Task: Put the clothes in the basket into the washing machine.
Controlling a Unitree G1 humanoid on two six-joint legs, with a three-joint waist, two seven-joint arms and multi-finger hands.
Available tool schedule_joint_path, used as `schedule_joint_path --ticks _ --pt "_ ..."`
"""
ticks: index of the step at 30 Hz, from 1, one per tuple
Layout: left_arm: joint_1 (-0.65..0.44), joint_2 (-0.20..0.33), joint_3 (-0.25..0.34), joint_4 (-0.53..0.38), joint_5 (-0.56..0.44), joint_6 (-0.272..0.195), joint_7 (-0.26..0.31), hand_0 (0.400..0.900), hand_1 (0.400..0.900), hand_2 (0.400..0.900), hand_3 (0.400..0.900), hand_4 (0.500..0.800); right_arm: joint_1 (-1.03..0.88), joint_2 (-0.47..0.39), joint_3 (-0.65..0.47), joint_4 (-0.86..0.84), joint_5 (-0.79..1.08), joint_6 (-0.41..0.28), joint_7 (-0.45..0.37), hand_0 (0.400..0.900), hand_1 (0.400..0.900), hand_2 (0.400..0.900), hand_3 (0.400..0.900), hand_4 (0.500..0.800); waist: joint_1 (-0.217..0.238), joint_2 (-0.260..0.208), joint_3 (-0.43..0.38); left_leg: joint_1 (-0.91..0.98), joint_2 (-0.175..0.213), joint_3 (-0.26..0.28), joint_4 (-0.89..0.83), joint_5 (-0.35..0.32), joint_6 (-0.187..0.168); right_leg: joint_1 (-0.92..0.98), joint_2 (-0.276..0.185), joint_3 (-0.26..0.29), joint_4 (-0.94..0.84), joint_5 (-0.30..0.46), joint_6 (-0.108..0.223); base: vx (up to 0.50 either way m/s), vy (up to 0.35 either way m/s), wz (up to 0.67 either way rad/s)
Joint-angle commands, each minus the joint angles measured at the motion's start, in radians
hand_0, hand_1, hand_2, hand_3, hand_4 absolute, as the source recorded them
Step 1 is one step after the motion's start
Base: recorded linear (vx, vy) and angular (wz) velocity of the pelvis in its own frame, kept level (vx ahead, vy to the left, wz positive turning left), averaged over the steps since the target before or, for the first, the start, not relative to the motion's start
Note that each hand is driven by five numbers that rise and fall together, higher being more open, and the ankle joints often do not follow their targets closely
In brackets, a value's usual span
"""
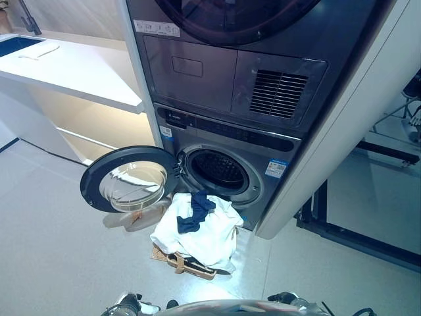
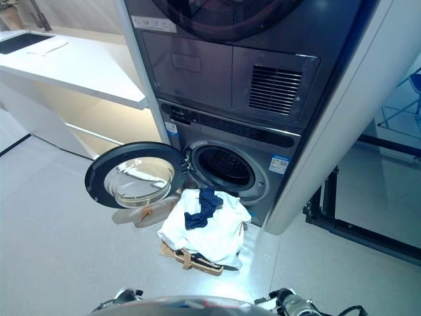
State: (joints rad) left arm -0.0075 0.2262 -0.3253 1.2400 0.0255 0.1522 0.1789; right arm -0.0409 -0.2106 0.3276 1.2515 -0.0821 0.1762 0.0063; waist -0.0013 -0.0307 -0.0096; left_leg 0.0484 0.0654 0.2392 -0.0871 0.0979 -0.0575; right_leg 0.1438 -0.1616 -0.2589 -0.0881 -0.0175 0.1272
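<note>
Left eye view: washing machine [image 1: 243, 141] set low in a tall grey stack, round drum opening [image 1: 220, 172] dark and unobstructed. Door [image 1: 128, 179] swung fully out to the left, hanging over the floor [image 1: 46, 250] with its glass facing outward and its hinged edge at the opening's left rim. Basket [image 1: 187, 262] on the floor directly below and in front of the opening, only its woven lower edge visible under the load. White clothes [image 1: 204, 234] heaped over the basket and spilling past its rim on all sides, upper edge just beneath the drum's lower lip. Dark blue garment [image 1: 196, 212] draped on top of the white heap. Beige items [image 1: 141, 216] on the floor beneath the open door, just left of the basket. White table [image 1: 79, 72] at upper left, its front edge ending near the machine's left side panel. White panel [image 1: 342, 125] flanking the stack on the right, black frame [image 1: 355, 234] beyond it. Wide open floor left and in front of the basket. Both hands partly in sight at the bottom edge; state of the fingers impossible to tell.
</note>
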Motion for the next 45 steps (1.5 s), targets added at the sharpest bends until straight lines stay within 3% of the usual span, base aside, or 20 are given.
schedule_joint_path --ticks 1,17,30,34,37,40,43,45 --pt "-0.061 -0.004 0.038 0.085 -0.044 0.009 0.054 0.900 0.900 0.900 0.900 0.800 -0.063 -0.005 0.022 0.081 -0.022 0.000 -0.003 0.900 0.900 0.900 0.900 0.800 0.027 -0.011 0.023 0.063 -0.026 -0.020 0.013 -0.159 0.032 -0.067 -0.013 0.020 0.025 0.050 0.014 0.00 0.000 0.00" --pt "-0.064 -0.008 0.036 0.080 -0.035 -0.012 0.021 0.900 0.900 0.900 0.900 0.800 -0.068 -0.008 0.023 0.074 -0.031 0.004 -0.007 0.900 0.900 0.900 0.900 0.800 0.025 -0.012 0.037 0.070 -0.021 -0.017 0.012 -0.160 0.031 -0.060 -0.011 0.024 0.023 0.050 0.013 0.00 0.000 0.00" --pt "-0.058 -0.004 0.031 0.097 0.011 0.023 0.014 0.900 0.900 0.900 0.900 0.800 -0.066 0.002 0.030 0.079 -0.011 -0.003 -0.010 0.900 0.900 0.900 0.900 0.800 0.019 -0.013 0.037 0.056 -0.005 -0.019 0.015 -0.151 0.026 -0.081 0.009 0.033 0.043 0.035 0.000 0.02 -0.061 -0.04" --pt "-0.095 -0.003 0.015 0.081 -0.077 0.014 0.040 0.900 0.900 0.900 0.900 0.800 -0.096 -0.015 0.037 0.067 0.035 -0.002 -0.034 0.900 0.900 0.900 0.900 0.800 0.005 -0.008 0.077 -0.004 0.020 -0.024 0.101 -0.152 0.014 -0.129 0.029 0.060 0.073 0.026 -0.029 -0.09 -0.130 -0.14" --pt "-0.100 -0.014 0.049 0.069 -0.176 0.006 0.082 0.900 0.900 0.900 0.900 0.800 -0.102 -0.032 0.026 0.064 0.011 0.013 -0.029 0.900 0.900 0.900 0.900 0.800 -0.003 -0.034 0.107 -0.064 0.034 -0.034 0.297 -0.194 0.010 -0.153 0.014 0.064 0.092 0.035 -0.056 0.00 -0.132 -0.07" --pt "-0.086 -0.014 0.071 0.066 -0.221 -0.016 0.078 0.900 0.900 0.900 0.900 0.800 -0.089 -0.057 0.028 0.056 -0.016 0.036 -0.022 0.900 0.900 0.900 0.900 0.800 0.012 -0.034 0.144 -0.199 0.048 -0.062 0.493 -0.090 -0.021 -0.144 0.022 0.072 0.107 0.027 -0.084 0.09 -0.030 -0.11" --pt "-0.074 -0.019 0.079 0.064 -0.245 -0.024 0.072 0.900 0.900 0.900 0.900 0.800 -0.083 -0.074 0.018 0.074 -0.032 0.026 -0.016 0.900 0.900 0.900 0.900 0.800 0.040 -0.005 0.181 -0.278 0.078 -0.021 0.425 -0.007 -0.047 -0.090 0.037 0.074 0.102 -0.008 -0.084 0.20 0.145 -0.11" --pt "-0.062 -0.023 0.088 0.074 -0.231 -0.032 0.066 0.900 0.900 0.900 0.900 0.800 -0.078 -0.072 0.010 0.076 -0.029 0.022 -0.013 0.900 0.900 0.900 0.900 0.800 0.066 0.008 0.188 -0.303 0.068 -0.008 0.317 0.039 -0.054 -0.042 0.056 0.072 0.082 -0.025 -0.080 0.27 0.135 -0.10"
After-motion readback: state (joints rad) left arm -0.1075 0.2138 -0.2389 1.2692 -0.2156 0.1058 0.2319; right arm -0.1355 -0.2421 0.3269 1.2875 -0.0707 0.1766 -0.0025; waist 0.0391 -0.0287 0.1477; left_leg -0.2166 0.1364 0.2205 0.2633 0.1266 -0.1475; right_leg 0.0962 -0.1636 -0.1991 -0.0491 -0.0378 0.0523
